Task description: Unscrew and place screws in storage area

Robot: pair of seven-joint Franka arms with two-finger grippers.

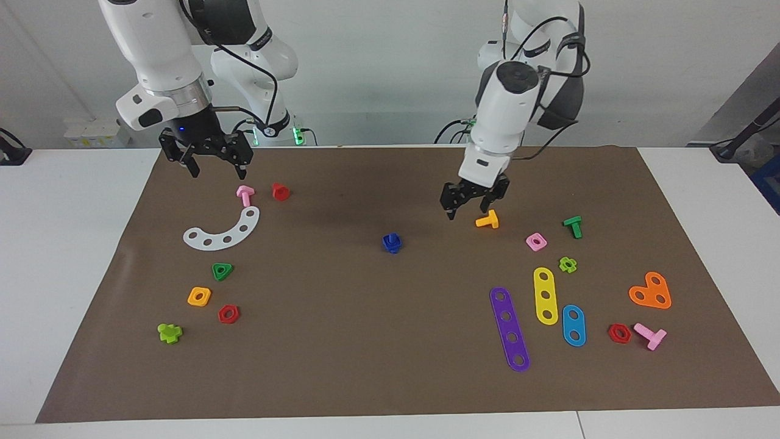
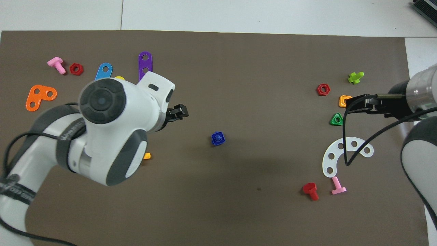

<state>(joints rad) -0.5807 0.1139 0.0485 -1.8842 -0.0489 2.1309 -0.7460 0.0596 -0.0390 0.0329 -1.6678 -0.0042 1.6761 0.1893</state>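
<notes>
At mat centre, blue screw [image 1: 392, 242] in its nut, ungripped; approach required by the open left gripper [image 1: 474, 202] between the purple plate and the blue screw; open right gripper [image 1: 206, 160] held waiting high over the mat's side, by the orange nut.

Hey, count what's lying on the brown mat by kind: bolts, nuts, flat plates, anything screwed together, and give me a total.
Loose bolts: 6
Loose nuts: 6
Flat holed plates: 5
Blue screw in its nut: 1
Total: 18
</notes>
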